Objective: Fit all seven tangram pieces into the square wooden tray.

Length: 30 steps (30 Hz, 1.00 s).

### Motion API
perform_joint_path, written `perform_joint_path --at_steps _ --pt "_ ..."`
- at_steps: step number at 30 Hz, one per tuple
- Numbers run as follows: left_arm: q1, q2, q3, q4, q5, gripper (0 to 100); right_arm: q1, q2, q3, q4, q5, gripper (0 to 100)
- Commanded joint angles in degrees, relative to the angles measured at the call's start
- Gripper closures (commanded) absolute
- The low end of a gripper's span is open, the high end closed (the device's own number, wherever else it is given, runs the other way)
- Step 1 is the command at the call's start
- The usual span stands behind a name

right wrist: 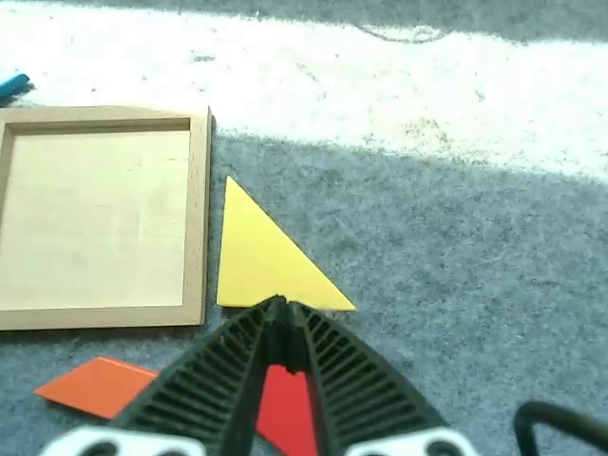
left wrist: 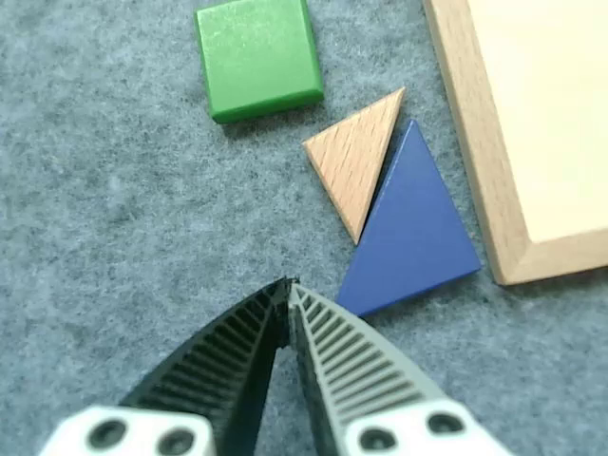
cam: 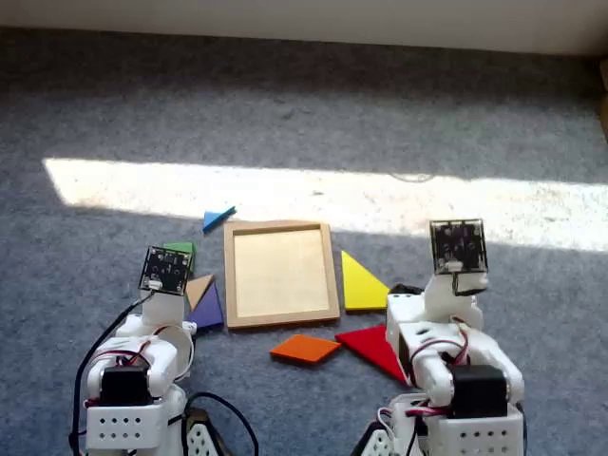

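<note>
- We see the square wooden tray [cam: 230, 275] lying flat on the grey carpet [cam: 95, 114], in the middle of the high view. Its inside shows bare light wood, and all seven pieces lie outside it.
- The small light-blue triangle [cam: 218, 218] lies just beyond the upper left corner of the tray, at the edge of a bright strip of sunlight [cam: 475, 204].
- To the left of the tray are the green square block [left wrist: 258, 57], the natural-wood triangle [left wrist: 353, 161] and the dark blue triangle [left wrist: 410, 233]. The last two lie side by side, almost touching, and the dark blue one is just beside the lower left corner of the tray.
- To the right of the tray, the yellow triangle [cam: 359, 283] lies near the rim but apart from it.
- Below the tray is the orange parallelogram [cam: 305, 349]. To its right is the red triangle [cam: 370, 344], partly hidden under the arm at the lower right.
- The left gripper [left wrist: 288, 285] has its two fingers pressed together and holds nothing. Its tip is over the carpet, close to a corner of the dark blue triangle.
- The right gripper [right wrist: 280, 304] is also closed and holds nothing. Its tip is at the near edge of the yellow triangle, with the red triangle showing under it.
</note>
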Motion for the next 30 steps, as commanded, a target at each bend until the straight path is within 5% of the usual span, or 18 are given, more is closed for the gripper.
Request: perform_joint_path --at_steps 1,4,13,20,30 --pt "-0.5 -2.8 1.1 0.4 -0.2 99 -6.0 15.7 -8.6 -1.7 0.2 98.8" --pt "-0.5 -2.8 1.1 0.4 -0.2 99 -10.2 23.2 -10.9 -6.8 0.1 95.2" --pt "-0.5 -2.8 1.1 0.4 -0.2 99 -12.2 35.6 -10.9 -12.2 0.6 53.7" --pt "-0.5 -2.8 1.1 0.4 -0.2 99 -17.0 47.6 -11.2 -12.4 11.8 53.1" --pt "-0.5 -2.8 1.1 0.4 -0.2 99 -17.5 63.1 -12.8 -20.4 14.2 53.0"
